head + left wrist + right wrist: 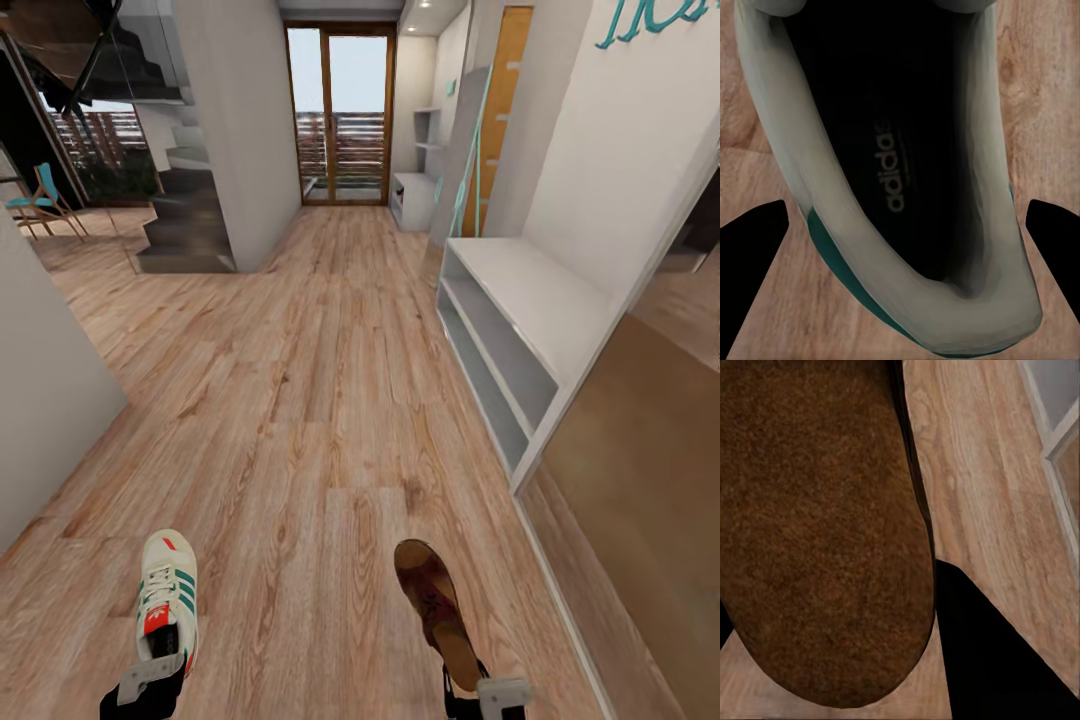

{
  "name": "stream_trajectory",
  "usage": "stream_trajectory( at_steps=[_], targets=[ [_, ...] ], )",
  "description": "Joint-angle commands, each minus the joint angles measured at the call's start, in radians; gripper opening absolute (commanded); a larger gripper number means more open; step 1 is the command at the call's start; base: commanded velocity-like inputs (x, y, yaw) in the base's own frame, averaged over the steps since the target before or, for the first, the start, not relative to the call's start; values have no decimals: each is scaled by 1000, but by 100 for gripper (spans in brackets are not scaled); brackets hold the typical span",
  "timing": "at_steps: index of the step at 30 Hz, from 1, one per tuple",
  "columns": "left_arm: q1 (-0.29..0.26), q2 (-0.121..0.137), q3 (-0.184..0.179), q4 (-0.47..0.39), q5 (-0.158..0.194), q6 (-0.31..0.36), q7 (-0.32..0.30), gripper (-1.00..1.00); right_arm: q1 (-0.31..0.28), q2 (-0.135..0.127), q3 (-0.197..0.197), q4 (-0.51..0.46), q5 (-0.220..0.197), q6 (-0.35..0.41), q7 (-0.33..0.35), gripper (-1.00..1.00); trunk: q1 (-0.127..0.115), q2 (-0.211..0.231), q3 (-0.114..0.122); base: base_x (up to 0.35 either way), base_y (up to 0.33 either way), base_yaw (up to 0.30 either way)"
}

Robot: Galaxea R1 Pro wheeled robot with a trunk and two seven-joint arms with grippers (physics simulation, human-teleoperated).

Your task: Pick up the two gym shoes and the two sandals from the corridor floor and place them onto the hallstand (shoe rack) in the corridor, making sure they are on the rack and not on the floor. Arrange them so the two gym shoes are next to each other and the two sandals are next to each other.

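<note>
The left hand (150, 685) holds a light, soft-walled gym shoe (168, 592) by its heel collar; the right hand (490, 695) holds a stiffer sandal (432, 600) at its heel, hallstand (520, 300) ahead-right.

gym shoe (167, 598): white, green stripes, red tongue patch, upright, heel at left gripper (150, 688), toe pointing away | sandal (434, 605): reddish-brown, tan insole, heel at right gripper (487, 697) | hallstand (540, 290): light grey, open shelves, ahead-right of right gripper | corridor floor (300, 400): wood planks
</note>
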Motion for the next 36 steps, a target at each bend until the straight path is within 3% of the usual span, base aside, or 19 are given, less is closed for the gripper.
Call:
stream_trajectory(
  at_steps=[1,6,19,25,32,35,36],
  targets=[
    [0,0,2,1,10,-1,-9,-100,-1,-2,5,0,-8,-3,3,-100,-4,7,3,0,0,0],
    [0,0,2,0,11,-2,-9,-100,-1,-2,6,-1,-8,-3,37,-100,-4,7,3,0,0,0],
    [1,0,2,0,13,-2,-9,-100,-1,-2,10,5,-4,-3,46,-100,-4,7,16,8,1,0],
    [1,0,2,0,15,-2,-11,-100,-1,-2,10,11,-2,-3,47,-100,-4,7,25,218,139,-3],
    [1,-8,1,2,12,-2,-16,-100,-1,-2,4,84,-10,-3,58,-100,-4,7,36,248,219,-123],
    [1,-14,-27,3,-5,-12,-18,-100,-1,-2,3,86,-12,-3,100,-100,-4,7,40,238,231,-203],
    [1,-15,-49,3,-26,-15,-17,-100,-1,-2,3,83,-14,-3,118,-100,-4,7,41,237,232,-215]
  ],
)
